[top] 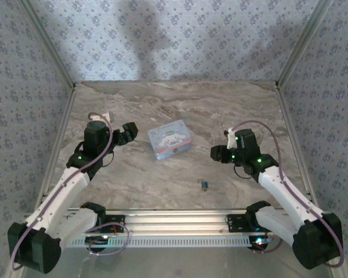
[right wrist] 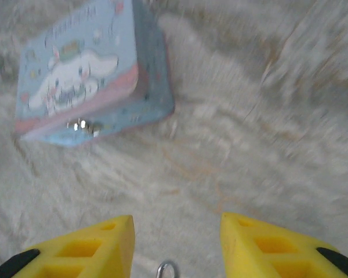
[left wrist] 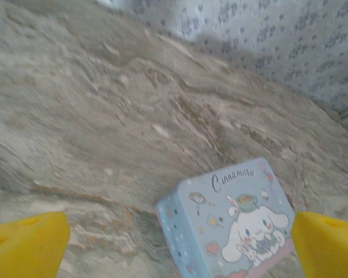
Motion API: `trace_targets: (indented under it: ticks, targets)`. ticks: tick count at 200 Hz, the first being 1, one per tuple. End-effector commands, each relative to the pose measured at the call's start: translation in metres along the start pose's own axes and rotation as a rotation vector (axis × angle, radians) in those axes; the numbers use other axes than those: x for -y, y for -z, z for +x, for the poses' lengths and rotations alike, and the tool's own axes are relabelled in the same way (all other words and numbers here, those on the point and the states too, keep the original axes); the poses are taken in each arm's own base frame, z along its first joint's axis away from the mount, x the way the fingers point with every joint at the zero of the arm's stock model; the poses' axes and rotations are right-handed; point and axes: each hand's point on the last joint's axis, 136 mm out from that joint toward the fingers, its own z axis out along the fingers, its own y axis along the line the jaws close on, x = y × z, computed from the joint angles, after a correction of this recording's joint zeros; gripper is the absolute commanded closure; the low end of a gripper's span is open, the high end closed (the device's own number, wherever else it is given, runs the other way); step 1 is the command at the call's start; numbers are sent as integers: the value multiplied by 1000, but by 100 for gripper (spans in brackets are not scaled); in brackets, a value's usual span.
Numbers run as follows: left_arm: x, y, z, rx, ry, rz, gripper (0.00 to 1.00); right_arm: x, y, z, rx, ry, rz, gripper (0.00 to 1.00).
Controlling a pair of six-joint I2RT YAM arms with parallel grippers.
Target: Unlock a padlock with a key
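Observation:
The tiny blue-teal padlock lies on the marble table, in front of the tin and apart from both arms. My right gripper hovers to the padlock's upper right; its yellow fingers stand open with nothing between them. In the right wrist view a small metal loop shows on the table at the bottom edge, below the gap of the right gripper. My left gripper sits left of the tin, and in its wrist view the left gripper is wide open and empty. I cannot make out the key.
A pale blue cartoon-printed tin stands mid-table between the two grippers, seen close in the left wrist view and the right wrist view. Patterned walls enclose the table on three sides. An aluminium rail runs along the near edge.

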Motion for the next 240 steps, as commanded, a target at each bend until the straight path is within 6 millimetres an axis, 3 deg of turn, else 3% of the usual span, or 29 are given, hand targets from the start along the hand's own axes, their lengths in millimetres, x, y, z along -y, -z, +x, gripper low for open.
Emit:
trace_targets:
  ticks: [1,50,87,109,168,211,240]
  targets:
    - [-14,21,-31,148,-102,-97,2,20,20,-36,145,55,109,52]
    - [-45,38,-35,237,-238,-219,2,82,44,-73,344,22,295,24]
    - [-81,34,-32,304,-275,-333,2,139,52,-73,452,-34,449,0]
    - [-94,28,-24,289,-288,-366,2,151,42,-71,450,60,475,0]
    - [-115,8,-2,218,-320,-403,2,178,0,-63,431,102,483,0]
    - [-145,-11,14,187,-293,-429,2,178,-14,-72,498,161,455,0]
    - [-160,-22,14,197,-283,-429,2,182,-27,-71,506,196,454,0]
